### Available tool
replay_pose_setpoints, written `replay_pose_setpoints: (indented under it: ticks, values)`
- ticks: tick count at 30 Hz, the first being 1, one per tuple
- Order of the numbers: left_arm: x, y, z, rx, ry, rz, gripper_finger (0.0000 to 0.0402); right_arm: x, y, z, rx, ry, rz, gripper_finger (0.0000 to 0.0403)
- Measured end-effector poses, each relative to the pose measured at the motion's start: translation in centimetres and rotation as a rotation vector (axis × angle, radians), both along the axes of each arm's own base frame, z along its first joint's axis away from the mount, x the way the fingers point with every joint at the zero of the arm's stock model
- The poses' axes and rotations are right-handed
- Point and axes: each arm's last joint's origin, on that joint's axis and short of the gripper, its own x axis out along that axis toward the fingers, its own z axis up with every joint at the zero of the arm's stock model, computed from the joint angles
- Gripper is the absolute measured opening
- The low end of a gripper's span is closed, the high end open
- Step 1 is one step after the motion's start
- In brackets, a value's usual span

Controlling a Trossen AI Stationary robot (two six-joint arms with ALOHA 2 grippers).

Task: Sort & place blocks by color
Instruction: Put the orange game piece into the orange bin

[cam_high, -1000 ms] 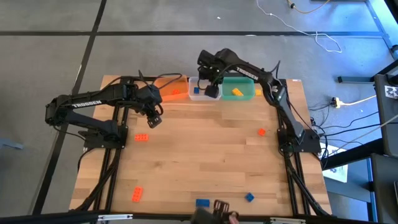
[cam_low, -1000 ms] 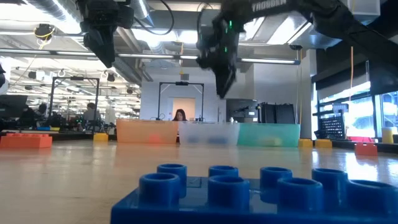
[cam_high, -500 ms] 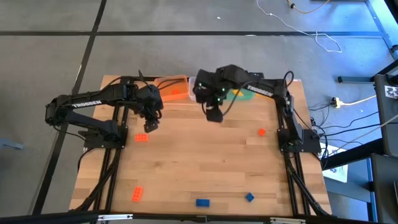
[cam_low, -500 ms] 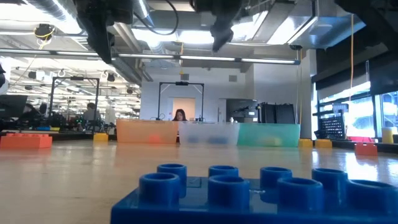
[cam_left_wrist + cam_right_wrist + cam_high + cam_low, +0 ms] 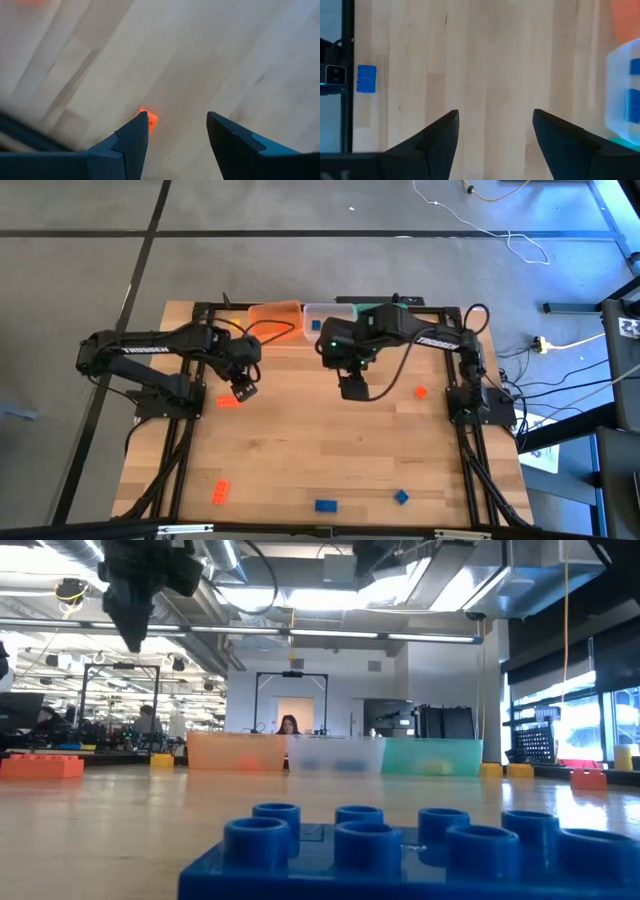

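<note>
From above, the left end effector (image 5: 243,388) hangs left of middle, just above an orange block (image 5: 228,400). The right end effector (image 5: 352,388) hangs near the middle of the tabletop (image 5: 320,450). More blocks lie lower down. Low down, a big blue block (image 5: 400,845) fills the front. The left wrist view shows open fingers (image 5: 132,135) by the orange block. The right wrist view shows open fingers (image 5: 440,132) over bare wood.

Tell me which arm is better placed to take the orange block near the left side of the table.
Left. Its open tool hangs just beside that orange block; the right tool, also open, is at mid-table, much farther away.
</note>
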Motion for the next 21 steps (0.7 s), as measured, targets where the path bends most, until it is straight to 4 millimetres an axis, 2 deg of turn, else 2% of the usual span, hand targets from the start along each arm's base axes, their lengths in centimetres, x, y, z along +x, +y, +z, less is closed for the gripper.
replay_pose_setpoints:
  ticks: [4, 10, 16, 21]
  values:
    - [0.7, -0.1, -0.9, -0.003, 0.071, 0.079, 0.0192, -0.9, 0.0, 1.1, -0.037, -0.030, -0.002, 0.0252]
    - [2.1, -0.5, -2.3, -0.006, 0.131, 0.033, 0.0192, -2.6, 0.0, 2.6, -0.057, -0.056, 0.037, 0.0252]
    - [3.3, -0.5, -4.1, -0.033, 0.263, 0.176, 0.0192, -4.0, 0.0, 4.0, -0.083, -0.106, 0.086, 0.0252]
    - [4.0, -0.9, -5.5, -0.038, 0.354, 0.154, 0.0192, -4.5, -0.2, 4.5, -0.095, -0.125, 0.106, 0.0252]
